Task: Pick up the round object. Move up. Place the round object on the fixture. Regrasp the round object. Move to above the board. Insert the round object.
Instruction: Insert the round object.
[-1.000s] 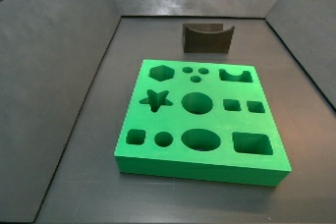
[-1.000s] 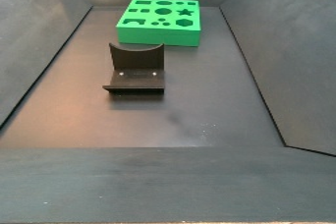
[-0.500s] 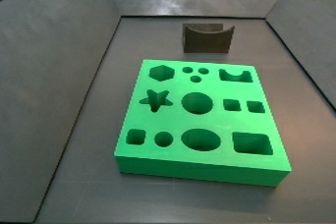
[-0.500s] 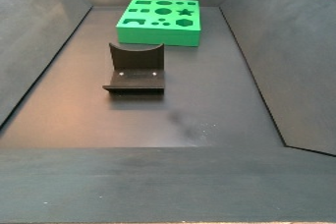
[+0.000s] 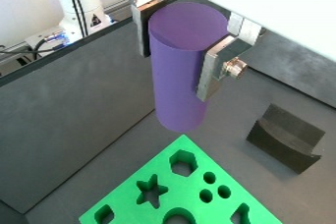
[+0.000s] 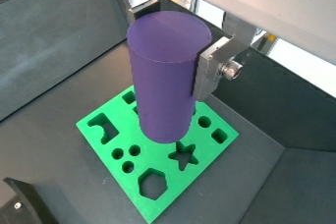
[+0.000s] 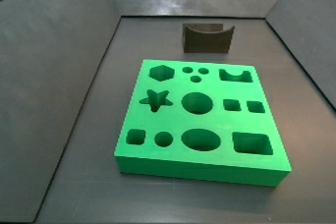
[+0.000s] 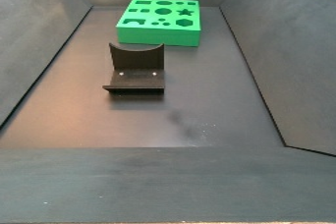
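In both wrist views my gripper (image 5: 180,33) (image 6: 168,46) is shut on the round object (image 5: 179,71) (image 6: 167,76), a smooth purple cylinder that hangs upright between the silver fingers (image 5: 214,66). It is held high above the floor. The green board (image 6: 157,144) (image 5: 178,194) with its cut-out holes lies below it. The board also shows in both side views (image 7: 199,120) (image 8: 160,21). The dark fixture (image 7: 207,37) (image 8: 136,68) with its U-shaped notch stands apart from the board and is bare; it also shows in a wrist view (image 5: 286,136). The gripper and the round object are out of both side views.
Dark walls (image 7: 59,61) (image 8: 262,51) enclose the grey floor on all sides. In a wrist view, cables and equipment (image 5: 59,31) lie beyond the wall.
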